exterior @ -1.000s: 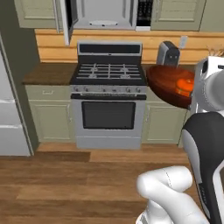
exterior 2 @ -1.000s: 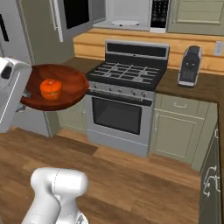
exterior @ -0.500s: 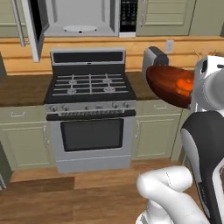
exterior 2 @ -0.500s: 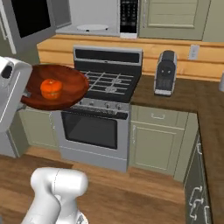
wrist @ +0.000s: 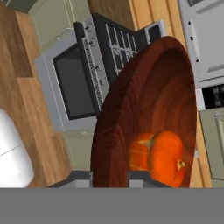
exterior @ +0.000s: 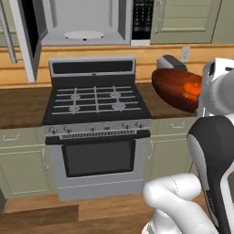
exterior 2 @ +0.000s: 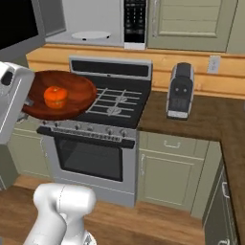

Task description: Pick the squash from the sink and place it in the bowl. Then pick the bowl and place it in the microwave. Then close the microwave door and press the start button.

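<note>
My gripper (wrist: 109, 180) is shut on the near rim of the reddish-brown bowl (wrist: 148, 109), holding it in the air at about counter height, to the right of the stove. The orange squash (wrist: 164, 157) lies inside the bowl (exterior: 176, 89), on its lower side. From the right base, the bowl (exterior 2: 62, 98) with the squash (exterior 2: 56, 95) hangs in front of the stove's left edge. The microwave (exterior: 84, 20) above the stove stands open, showing its white turntable (exterior: 83, 34) and black keypad (exterior: 142, 18). The microwave door (exterior: 27, 36) is swung out to the left. The sink is out of view.
A gas stove with oven (exterior: 96, 107) stands under the microwave between wooden counters (exterior 2: 201, 119). A grey appliance (exterior 2: 180, 91) sits on the right counter near a wall outlet. Green cabinets run below and above.
The whole scene has shifted and grown: the base has driven closer to the stove and microwave. The bowl with the squash stays in my grip, unchanged.
</note>
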Controlling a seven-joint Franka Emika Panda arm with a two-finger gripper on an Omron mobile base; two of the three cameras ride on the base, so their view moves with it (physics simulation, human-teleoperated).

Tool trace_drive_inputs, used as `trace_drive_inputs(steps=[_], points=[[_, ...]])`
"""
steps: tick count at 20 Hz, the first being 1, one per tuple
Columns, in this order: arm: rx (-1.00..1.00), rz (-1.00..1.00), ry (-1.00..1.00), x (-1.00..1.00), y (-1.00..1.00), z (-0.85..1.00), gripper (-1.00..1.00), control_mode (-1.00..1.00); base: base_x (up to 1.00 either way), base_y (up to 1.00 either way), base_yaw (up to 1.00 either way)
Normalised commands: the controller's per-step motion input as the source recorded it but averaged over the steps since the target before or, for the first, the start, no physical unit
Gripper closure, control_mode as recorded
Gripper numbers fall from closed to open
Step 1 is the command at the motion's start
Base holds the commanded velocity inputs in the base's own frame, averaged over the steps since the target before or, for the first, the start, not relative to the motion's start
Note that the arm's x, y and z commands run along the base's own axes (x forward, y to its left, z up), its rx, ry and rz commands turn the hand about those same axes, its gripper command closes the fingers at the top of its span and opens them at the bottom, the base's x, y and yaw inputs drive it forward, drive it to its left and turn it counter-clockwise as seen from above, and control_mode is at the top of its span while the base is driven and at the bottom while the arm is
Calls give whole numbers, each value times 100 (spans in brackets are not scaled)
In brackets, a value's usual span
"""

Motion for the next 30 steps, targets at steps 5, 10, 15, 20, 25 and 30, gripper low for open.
trace_drive_inputs(steps=[5, 10, 15, 20, 25, 30], points=[[0, 0, 0, 0, 0, 0, 100, 100, 50, 5, 0], [0, 0, 0, 0, 0, 0, 100, 100, 46, 48, 0], [0, 0, 0, 0, 0, 0, 100, 100, 50, 43, -3], [0, 0, 0, 0, 0, 0, 100, 100, 61, 25, -4], [0, 0, 0, 0, 0, 0, 100, 100, 43, 30, -1], [0, 0, 0, 0, 0, 0, 100, 100, 30, 13, 0]])
